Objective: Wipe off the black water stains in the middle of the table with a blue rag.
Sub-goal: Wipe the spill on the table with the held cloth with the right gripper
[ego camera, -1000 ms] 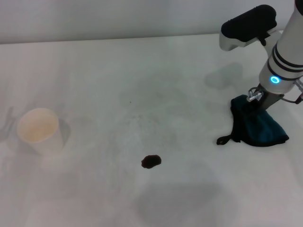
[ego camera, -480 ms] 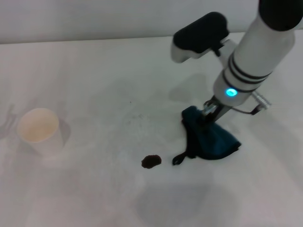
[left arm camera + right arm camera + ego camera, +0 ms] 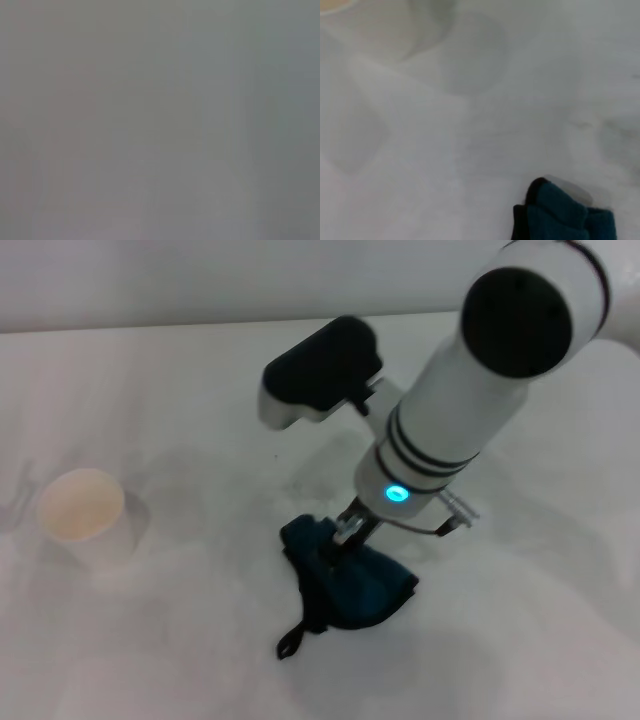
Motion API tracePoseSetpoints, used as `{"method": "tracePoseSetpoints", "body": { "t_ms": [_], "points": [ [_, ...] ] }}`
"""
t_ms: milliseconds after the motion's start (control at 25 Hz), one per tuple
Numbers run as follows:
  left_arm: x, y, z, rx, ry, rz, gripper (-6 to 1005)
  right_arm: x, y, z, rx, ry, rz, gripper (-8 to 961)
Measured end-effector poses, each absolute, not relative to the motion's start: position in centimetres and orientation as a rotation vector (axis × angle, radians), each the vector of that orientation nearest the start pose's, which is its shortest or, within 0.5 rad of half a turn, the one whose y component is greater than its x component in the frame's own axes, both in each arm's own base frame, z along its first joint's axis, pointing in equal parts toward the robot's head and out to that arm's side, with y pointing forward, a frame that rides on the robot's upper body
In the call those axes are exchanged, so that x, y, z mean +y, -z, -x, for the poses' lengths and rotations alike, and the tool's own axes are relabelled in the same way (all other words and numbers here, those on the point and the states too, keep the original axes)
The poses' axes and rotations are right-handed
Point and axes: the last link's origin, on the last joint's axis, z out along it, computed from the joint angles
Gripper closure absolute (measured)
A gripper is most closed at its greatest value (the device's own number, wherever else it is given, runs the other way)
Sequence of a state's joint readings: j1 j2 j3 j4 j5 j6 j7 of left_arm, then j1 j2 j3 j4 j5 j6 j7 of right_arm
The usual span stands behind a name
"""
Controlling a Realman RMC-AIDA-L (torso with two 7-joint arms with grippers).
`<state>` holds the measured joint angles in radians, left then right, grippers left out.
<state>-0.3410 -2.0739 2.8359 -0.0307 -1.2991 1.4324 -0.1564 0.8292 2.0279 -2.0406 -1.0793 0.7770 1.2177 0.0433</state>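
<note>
The blue rag (image 3: 348, 585) lies bunched on the white table (image 3: 180, 390) near the middle, its black loop tag (image 3: 292, 643) trailing toward the front. My right gripper (image 3: 345, 533) is shut on the rag's top and presses it onto the table. The rag sits where the black water stain was, and the stain is hidden under it. The right wrist view shows a corner of the rag (image 3: 565, 215) on the bare table (image 3: 470, 125). My left gripper is out of view; the left wrist view is a blank grey.
A white cup (image 3: 83, 512) stands at the left of the table, well away from the rag. The table's far edge (image 3: 200, 325) meets a pale wall.
My right arm has dragged the rag leftward and toward the front, from the right side of the table onto the stain, which no longer shows.
</note>
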Motion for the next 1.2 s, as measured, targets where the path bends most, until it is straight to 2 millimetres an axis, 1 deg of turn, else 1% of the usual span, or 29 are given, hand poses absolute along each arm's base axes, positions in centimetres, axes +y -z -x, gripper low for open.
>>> {"method": "tracePoseSetpoints", "body": {
  "t_ms": [280,400,520,760,920,1200],
  "points": [
    [27.9,-1.4,36.0,-0.36,0.629,1.618,123,32.0,13.7,-12.6,1.083,0.575,2.631,857],
    [28.1,-1.2,35.9,-0.365,0.629,1.622,123,31.7,14.5,-12.5,1.072,0.566,2.652,857],
    [28.0,-1.2,36.0,-0.368,0.626,1.624,122,31.9,14.6,-12.6,1.076,0.557,2.648,857],
    [27.8,-1.2,36.1,-0.372,0.621,1.622,123,32.7,14.4,-13.5,1.087,0.582,2.604,857],
    [27.8,-1.3,36.2,-0.373,0.618,1.618,123,33.2,14.0,-13.6,1.076,0.613,2.573,862],
    [27.8,-1.4,36.6,-0.384,0.6,1.613,122,35.0,11.6,-14.8,1.064,0.707,2.443,862]
  ]
}}
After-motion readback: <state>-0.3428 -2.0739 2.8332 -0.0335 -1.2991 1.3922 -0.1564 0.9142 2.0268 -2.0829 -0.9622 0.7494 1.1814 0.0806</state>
